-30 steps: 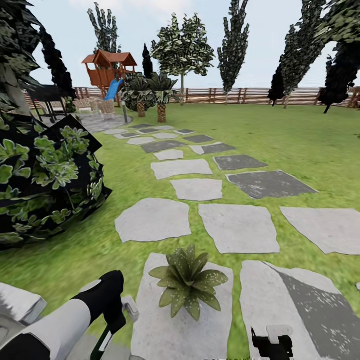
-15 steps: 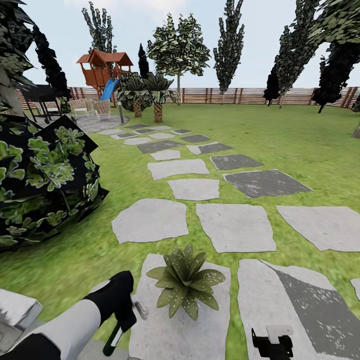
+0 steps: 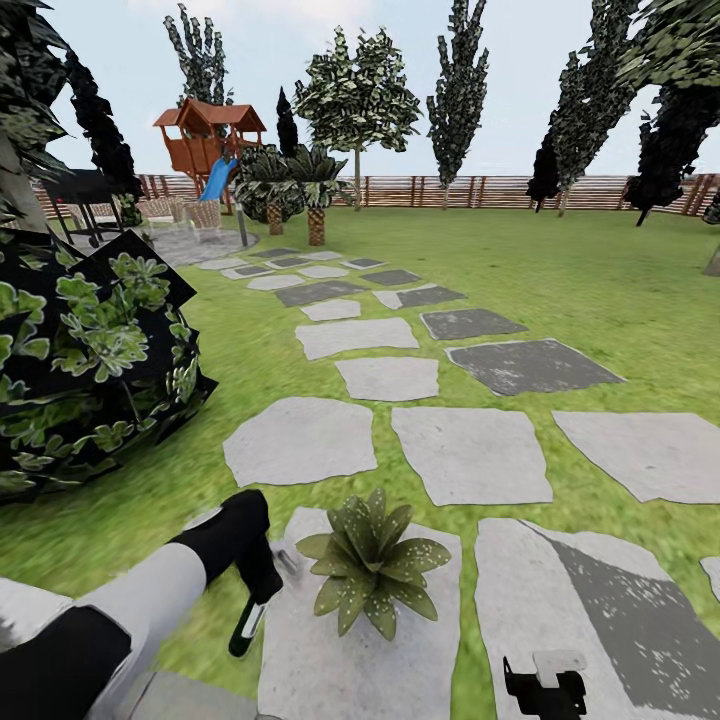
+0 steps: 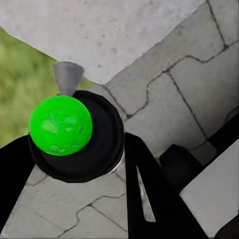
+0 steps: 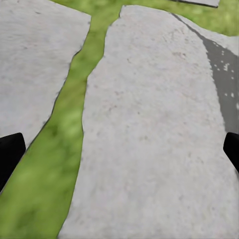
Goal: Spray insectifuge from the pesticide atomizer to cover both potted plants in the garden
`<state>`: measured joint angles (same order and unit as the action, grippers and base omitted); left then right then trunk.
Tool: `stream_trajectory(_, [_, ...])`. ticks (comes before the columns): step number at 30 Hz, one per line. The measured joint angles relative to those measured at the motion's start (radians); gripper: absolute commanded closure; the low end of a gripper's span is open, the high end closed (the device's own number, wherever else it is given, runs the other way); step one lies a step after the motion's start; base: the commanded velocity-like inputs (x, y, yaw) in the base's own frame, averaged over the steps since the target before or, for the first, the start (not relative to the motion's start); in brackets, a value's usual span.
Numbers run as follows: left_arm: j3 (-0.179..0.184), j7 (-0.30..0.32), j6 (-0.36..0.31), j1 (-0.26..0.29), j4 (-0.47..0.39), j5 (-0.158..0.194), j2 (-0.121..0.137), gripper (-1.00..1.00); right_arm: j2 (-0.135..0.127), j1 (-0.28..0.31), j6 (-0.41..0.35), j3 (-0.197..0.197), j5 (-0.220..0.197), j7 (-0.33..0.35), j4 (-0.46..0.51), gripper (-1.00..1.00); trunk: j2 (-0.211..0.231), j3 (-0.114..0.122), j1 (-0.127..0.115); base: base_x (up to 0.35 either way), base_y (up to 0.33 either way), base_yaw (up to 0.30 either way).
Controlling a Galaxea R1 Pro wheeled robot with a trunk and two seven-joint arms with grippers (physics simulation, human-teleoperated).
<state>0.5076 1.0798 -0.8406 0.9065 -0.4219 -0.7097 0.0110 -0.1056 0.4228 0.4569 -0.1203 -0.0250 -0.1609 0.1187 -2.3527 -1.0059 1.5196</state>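
While gripped in left jaws, pesticide atomizer (image 3: 247, 623) dark-bodied, green-ended, beside white-specked potted plant (image 3: 372, 562), right jaws wide.

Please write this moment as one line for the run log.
left pincer: shut on pesticide atomizer, beside potted plant | leaves: whitish specks | right pincer: open, nothing held, over stepping stone

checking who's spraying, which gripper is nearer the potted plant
Left. The left gripper holds the pesticide atomizer right beside the potted plant; the right gripper sits lower, farther off.
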Motion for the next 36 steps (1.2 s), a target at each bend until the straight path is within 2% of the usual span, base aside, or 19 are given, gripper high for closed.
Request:
stream_trajectory(2, [0.001, 0.005, -0.001, 0.035, 0.001, 0.001, 0.001, 1.00, 0.000, 0.000, 0.000, 0.000, 0.000, 0.000, 0.000, -1.00, 0.000, 0.000, 0.000, 0.000, 0.000, 0.000])
stream_trajectory(6, [0.004, 0.032, -0.001, 0.062, 0.002, -0.011, 0.000, 1.00, 0.000, 0.000, 0.000, 0.000, 0.000, 0.000, 0.000, -1.00, 0.000, 0.000, 0.000, 0.000, 0.030, 0.000])
stream_trajectory(9, [0.018, 0.041, -0.003, 0.056, 0.002, -0.090, -0.005, 1.00, 0.000, 0.000, 0.000, 0.000, 0.000, 0.000, 0.001, -1.00, 0.000, 0.000, 0.000, 0.000, 0.242, -0.009])
stream_trajectory(12, [0.020, 0.043, -0.006, 0.053, 0.002, -0.116, -0.007, 1.00, 0.000, 0.000, 0.000, 0.000, 0.000, 0.000, 0.001, -1.00, 0.000, 0.000, 0.000, 0.000, 0.290, -0.154])
stream_trajectory(23, [0.017, 0.043, -0.010, 0.052, 0.002, -0.118, -0.010, 1.00, 0.000, 0.000, 0.000, 0.000, 0.000, 0.000, 0.002, -1.00, 0.000, 0.004, 0.000, 0.029, 0.303, -0.250])
stream_trajectory(34, [0.019, 0.046, 0.000, 0.050, 0.002, -0.117, -0.013, 1.00, 0.000, 0.000, 0.000, 0.000, 0.000, 0.000, 0.001, -1.00, 0.000, 0.008, 0.000, 0.201, 0.261, -0.221])
stream_trajectory(36, [0.019, 0.068, 0.004, 0.049, 0.002, -0.119, -0.011, 1.00, 0.000, 0.000, 0.000, 0.000, 0.000, 0.000, 0.001, -1.00, 0.000, 0.008, 0.000, 0.216, 0.185, -0.021])
